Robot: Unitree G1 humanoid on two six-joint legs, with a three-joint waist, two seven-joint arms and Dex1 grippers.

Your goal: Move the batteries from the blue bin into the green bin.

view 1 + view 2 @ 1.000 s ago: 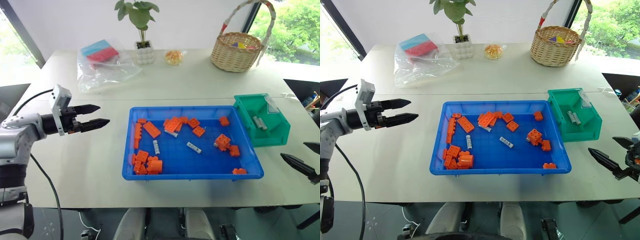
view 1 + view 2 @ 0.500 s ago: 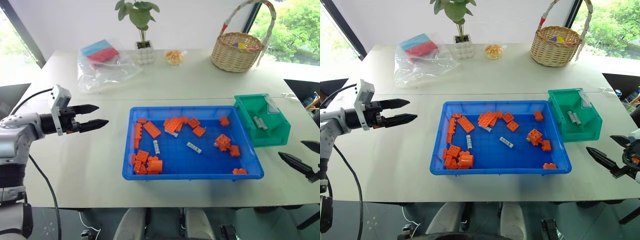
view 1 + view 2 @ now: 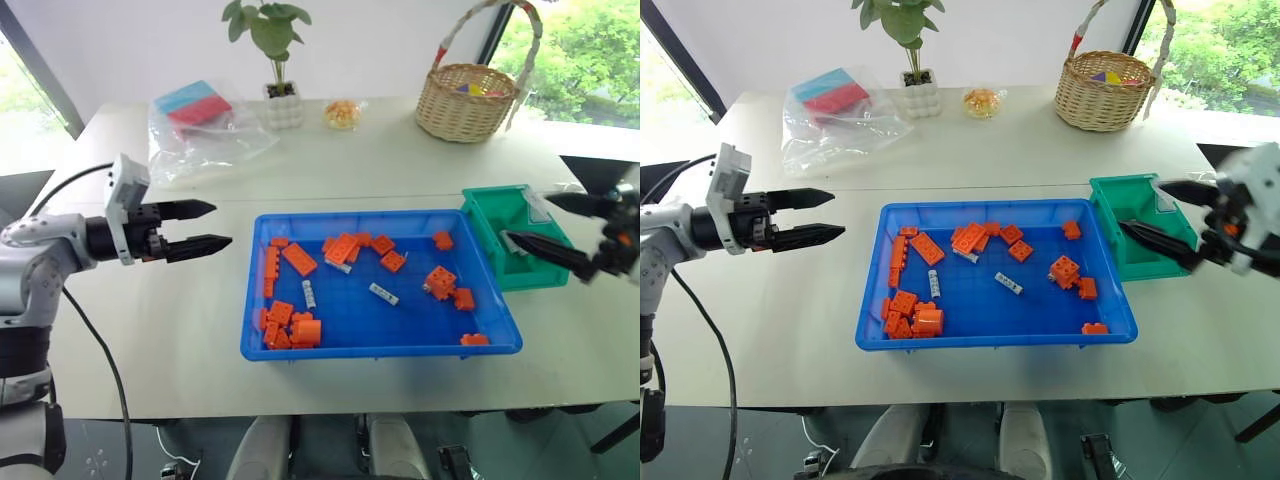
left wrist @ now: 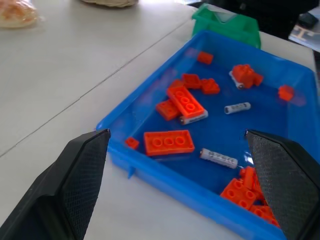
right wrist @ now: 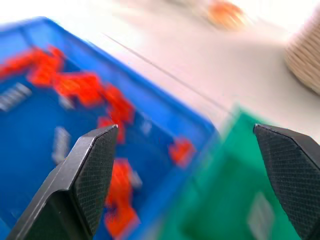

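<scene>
Over the green bin (image 3: 520,238), the right gripper (image 3: 548,226) has swung up from the table edge, jaws wide and empty; left gripper (image 3: 206,227) open too; batteries (image 3: 384,294) remain in the blue bin (image 3: 380,347).

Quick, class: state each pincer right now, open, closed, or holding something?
Left pincer: open, holding nothing, beside the shallow blue plastic bin.
Right pincer: open, holding nothing, over the small green plastic bin.

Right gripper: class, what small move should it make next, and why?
Probably swing the right gripper, open and empty above the green bin, over the blue bin toward the nearest loose battery; batteries still lie among the orange bricks.
</scene>
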